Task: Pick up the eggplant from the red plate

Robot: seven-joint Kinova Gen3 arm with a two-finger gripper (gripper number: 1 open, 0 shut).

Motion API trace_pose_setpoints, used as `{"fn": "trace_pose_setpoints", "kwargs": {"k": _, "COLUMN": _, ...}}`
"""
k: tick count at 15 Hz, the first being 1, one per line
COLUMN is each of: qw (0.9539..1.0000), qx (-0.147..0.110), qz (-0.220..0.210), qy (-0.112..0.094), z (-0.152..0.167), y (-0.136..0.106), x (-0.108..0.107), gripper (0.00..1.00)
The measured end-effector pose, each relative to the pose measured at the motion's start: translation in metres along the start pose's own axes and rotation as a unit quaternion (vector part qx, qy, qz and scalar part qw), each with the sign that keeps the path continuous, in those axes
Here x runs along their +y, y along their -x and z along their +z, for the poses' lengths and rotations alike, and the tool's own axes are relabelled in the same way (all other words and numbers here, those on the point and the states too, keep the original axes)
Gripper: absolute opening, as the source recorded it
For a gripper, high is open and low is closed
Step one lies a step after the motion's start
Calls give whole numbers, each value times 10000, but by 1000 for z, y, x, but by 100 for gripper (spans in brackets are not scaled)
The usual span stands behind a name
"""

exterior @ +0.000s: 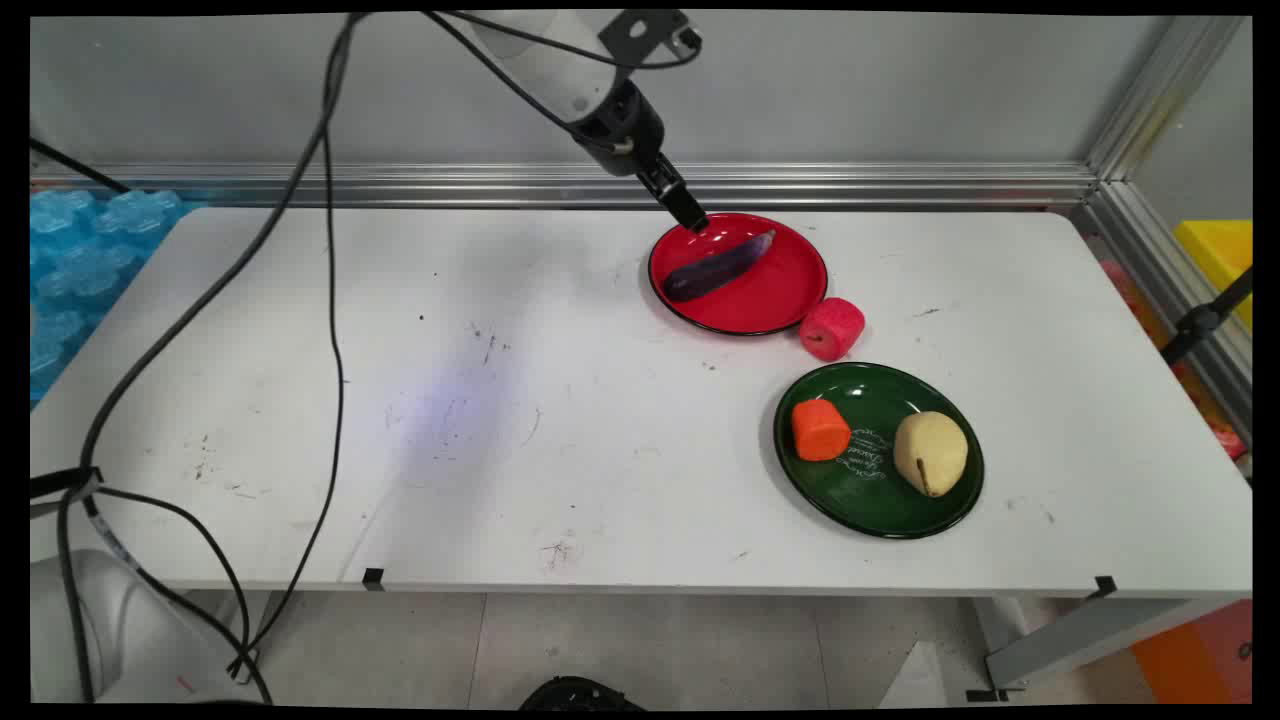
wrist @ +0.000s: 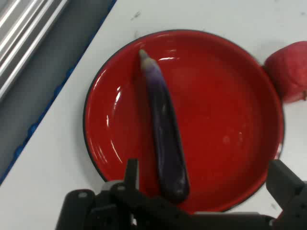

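Note:
A dark purple eggplant (exterior: 718, 268) (wrist: 165, 139) lies across a red plate (exterior: 780, 300) (wrist: 225, 110) at the back of the table. My gripper (exterior: 693, 218) (wrist: 208, 191) hovers over the plate's back left rim, open and holding nothing. In the hand view the eggplant's thick end sits just inside the left finger (wrist: 132, 175), and the right finger (wrist: 288, 187) stands well apart over the plate's edge. A red apple (exterior: 831, 328) (wrist: 290, 72) rests on the table against the plate's near right rim.
Nearer the front right, a green plate (exterior: 870, 505) carries an orange carrot piece (exterior: 820, 430) and a pale pear (exterior: 930, 453). An aluminium rail (exterior: 600, 185) runs along the table's back. Black cables (exterior: 330, 300) hang at the left. Blue padding (exterior: 80, 260) lies beyond the left edge.

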Motion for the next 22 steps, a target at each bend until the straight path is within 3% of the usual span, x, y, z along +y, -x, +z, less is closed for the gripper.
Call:
{"fn": "trace_pose_setpoints", "kwargs": {"k": 11, "qw": 9975, "qx": -616, "qz": -189, "qy": -303, "z": 88, "y": -18, "x": -5, "gripper": 100}}
{"fn": "trace_pose_setpoints", "kwargs": {"k": 21, "qw": 9939, "qx": -1013, "qz": -313, "qy": -314, "z": 145, "y": -21, "x": -6, "gripper": 100}}
{"fn": "trace_pose_setpoints", "kwargs": {"k": 22, "qw": 9938, "qx": -1025, "qz": -306, "qy": -313, "z": 147, "y": -22, "x": -6, "gripper": 0}}
